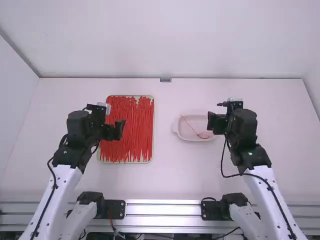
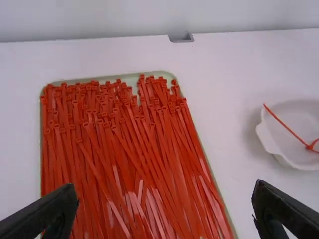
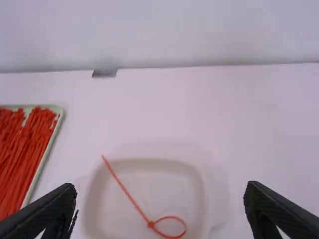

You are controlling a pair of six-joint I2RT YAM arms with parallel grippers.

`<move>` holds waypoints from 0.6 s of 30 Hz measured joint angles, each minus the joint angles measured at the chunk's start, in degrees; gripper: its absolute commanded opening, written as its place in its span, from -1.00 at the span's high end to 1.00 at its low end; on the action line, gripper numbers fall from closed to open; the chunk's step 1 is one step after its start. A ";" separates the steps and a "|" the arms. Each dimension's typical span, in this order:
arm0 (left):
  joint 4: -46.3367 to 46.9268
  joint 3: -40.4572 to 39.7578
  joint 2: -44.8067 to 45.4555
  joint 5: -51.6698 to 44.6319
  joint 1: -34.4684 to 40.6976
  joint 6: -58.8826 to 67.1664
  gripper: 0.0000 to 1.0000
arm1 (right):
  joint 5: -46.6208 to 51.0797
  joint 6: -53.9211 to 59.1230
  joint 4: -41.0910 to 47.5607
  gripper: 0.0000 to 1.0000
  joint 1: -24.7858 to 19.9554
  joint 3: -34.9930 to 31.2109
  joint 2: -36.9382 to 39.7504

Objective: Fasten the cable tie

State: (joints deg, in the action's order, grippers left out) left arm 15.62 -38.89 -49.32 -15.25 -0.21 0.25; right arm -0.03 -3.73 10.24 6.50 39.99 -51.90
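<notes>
Over the left half of the white table, the left gripper hangs high over the left side of the tray. Its jaws are spread wide with nothing between them. That looks like an arm drawing back to rest, its jaws still open. Beneath it, the loose cable ties lie packed side by side, red and flat, heads mostly toward the far end of the tray. They overlap so closely that singling one out looks like the tricky part.

Across on the right, the right gripper hovers high at the right side of the white dish. It too is wide open and carries nothing. Inside that dish lies one fastened cable tie, its tail already run through its head into a small closed loop, the free end slanting up toward the rim. The dish sits well apart from the tray, and it reads as the drop-off spot for finished work, keeping done pieces clear of the stock.

So one tie is done and deposited, both arms are unloaded, and no new strap is being picked. The sensible opening for another would be a pinch on an outer tie, where neighbours crowd it least.
</notes>
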 measured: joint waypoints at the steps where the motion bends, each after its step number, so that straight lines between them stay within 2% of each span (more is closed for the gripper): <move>1: -0.37 0.39 0.39 0.33 0.00 -0.04 -0.70 | 0.02 0.33 -0.33 -0.67 -0.35 -0.42 0.42; 7: -6.93 6.82 6.71 5.75 0.00 -0.24 -0.45 | 0.13 2.91 -6.67 -0.43 -6.01 -6.86 6.47; 14: -15.13 15.69 15.87 12.44 0.00 -0.26 -0.12 | 0.20 3.41 -10.12 -0.11 -6.62 -15.37 15.78; 18: -15.47 20.87 21.46 13.97 0.00 -0.26 0.05 | 0.24 3.69 -10.08 0.07 -6.62 -20.90 20.94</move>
State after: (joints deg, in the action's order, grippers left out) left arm 0.14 -18.02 -27.86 -1.28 -0.21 -0.01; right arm 0.21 -0.03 0.16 -0.12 19.09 -30.96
